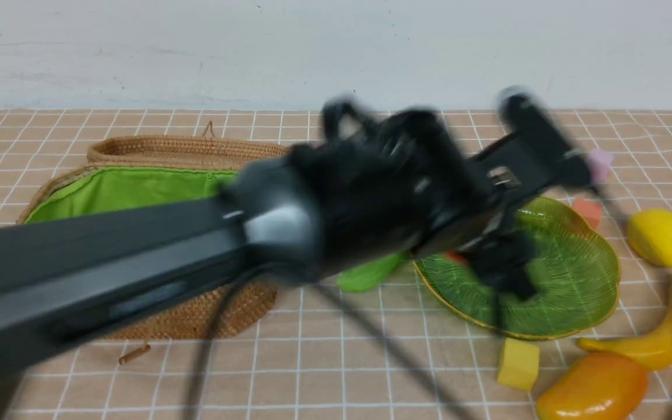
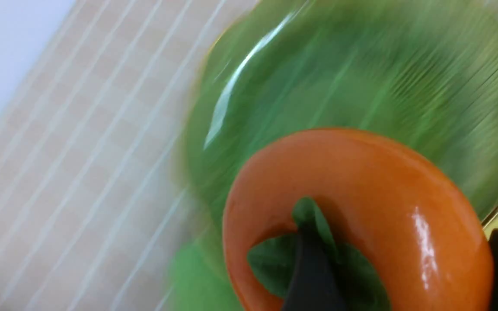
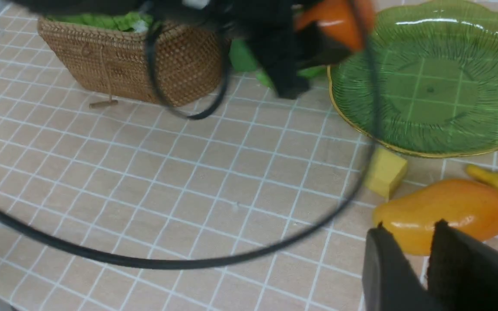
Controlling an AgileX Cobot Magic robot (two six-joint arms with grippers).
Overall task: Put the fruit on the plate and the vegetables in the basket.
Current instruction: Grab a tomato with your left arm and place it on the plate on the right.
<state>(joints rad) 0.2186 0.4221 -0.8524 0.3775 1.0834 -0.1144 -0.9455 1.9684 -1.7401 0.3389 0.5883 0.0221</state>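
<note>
**Front view.** The blurred left arm (image 1: pixel 108 262) reaches across, with the left gripper (image 1: pixel 502 273) over the plate (image 1: pixel 581 280) on its basket side. The plate is translucent green glass, ribbed, with a scalloped gold rim. A sliver of the orange persimmon (image 1: pixel 456 256) shows under the gripper. The basket (image 1: pixel 196 315) is brown woven wicker and only its bright green lining shows inside. Its flat lid (image 1: pixel 184 150) lies behind it. A green cucumber (image 1: pixel 368 273) lies on the cloth between basket and plate. To the right of the plate are the lemon (image 1: pixel 662 236), the banana (image 1: pixel 665 329) and the mango (image 1: pixel 592 388). A yellow cube (image 1: pixel 517 363) sits by the plate's near rim, and a pink cube (image 1: pixel 599 163) and an orange cube (image 1: pixel 587 211) lie beyond it. The tablecloth (image 1: pixel 336 367) is tan with a white grid, and the wall (image 1: pixel 336 46) is pale.

**Left wrist view.** The left gripper is clamped on the glossy persimmon. One black finger (image 2: pixel 314 268) presses into its green leaf cap and the other sits at the fruit's outer side. The plate is a blur underneath.

**Right wrist view.** The right gripper (image 3: pixel 410 226) hovers near the mango with its fingers a narrow slit apart, gripping nothing. The persimmon hangs above the plate's rim, and the cloth's grid shows through the glass floor. A black cable (image 3: pixel 188 259) loops across.
</note>
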